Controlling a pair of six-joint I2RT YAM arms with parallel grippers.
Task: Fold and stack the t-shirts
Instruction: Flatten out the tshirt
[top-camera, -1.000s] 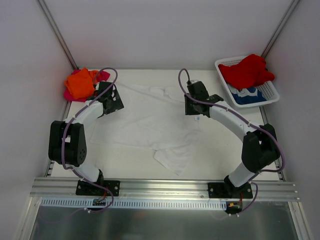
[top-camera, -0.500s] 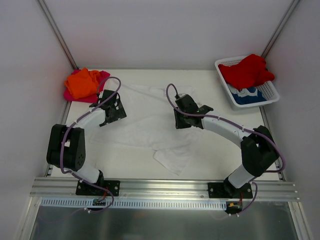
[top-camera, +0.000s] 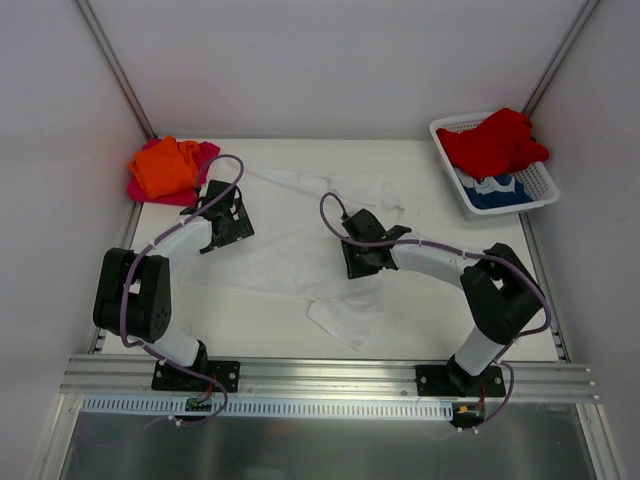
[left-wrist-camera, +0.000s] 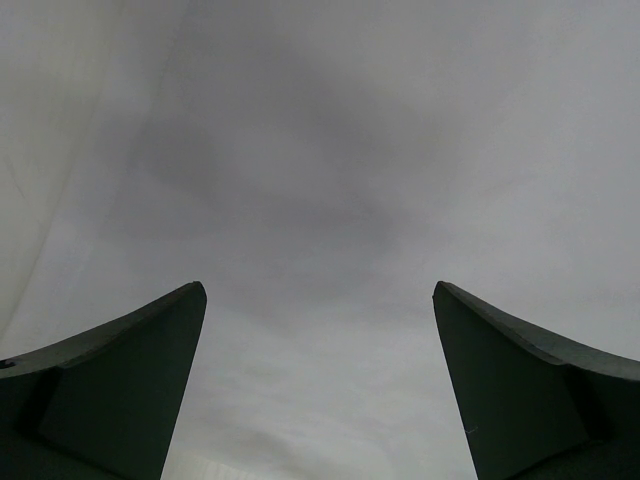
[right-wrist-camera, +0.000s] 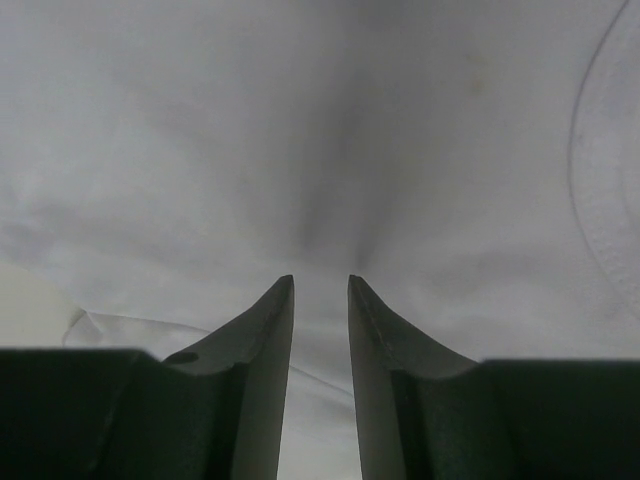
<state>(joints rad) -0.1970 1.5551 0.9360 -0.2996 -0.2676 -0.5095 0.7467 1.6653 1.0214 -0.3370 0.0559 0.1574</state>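
Tabletop (top-camera: 440, 300): white t-shirt (top-camera: 290, 250) spread at frame centre, lower edge rumpled. Right pincer (right-wrist-camera: 320, 285) narrow, empty, moving just above mid-shirt, probably to draw a fold. Left pincer (left-wrist-camera: 320, 290) wide, empty, over the shirt's left side.

Top view is bright, sharp and evenly lit from overhead, with only soft shadows, so the white shirt (top-camera: 290, 250) nearly washes into the pale table (top-camera: 250, 325); there's a dull sheen on the metal rail (top-camera: 330, 375). Left wrist view is dim and grey: the cloth is a featureless blur with a broad dark shadow smudge, and the left fingers (left-wrist-camera: 120, 390) are dark and soft-edged. Right wrist view is brighter, with a shadow streak above the right fingers (right-wrist-camera: 250, 350) and a faint seam visible at right.
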